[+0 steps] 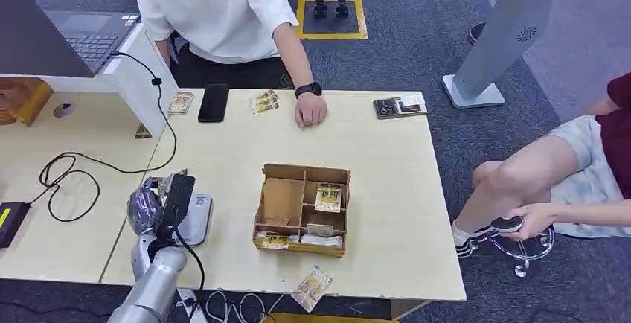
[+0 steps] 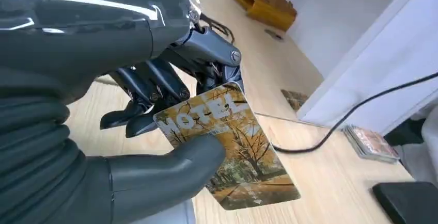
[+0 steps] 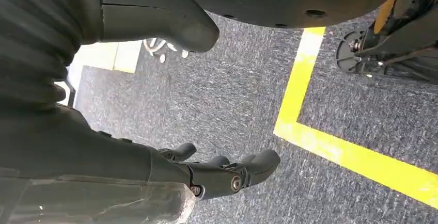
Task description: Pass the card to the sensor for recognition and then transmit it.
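Nearest you, the left hand pinches a hotel key card between thumb and fingers above the table; "HOTEL" reads across its autumn-tree print. Your right hand hangs over grey carpet, fingers apart, empty. Beyond, a cardboard organizer holds similar cards.

The robot's left arm is a silver cylinder with a black cable running along it. Its left hand has a grey ribbed cover, a thick matte grey thumb, dark glossy fingers with silver screws, and clear plastic wrap. The right hand looks the same.
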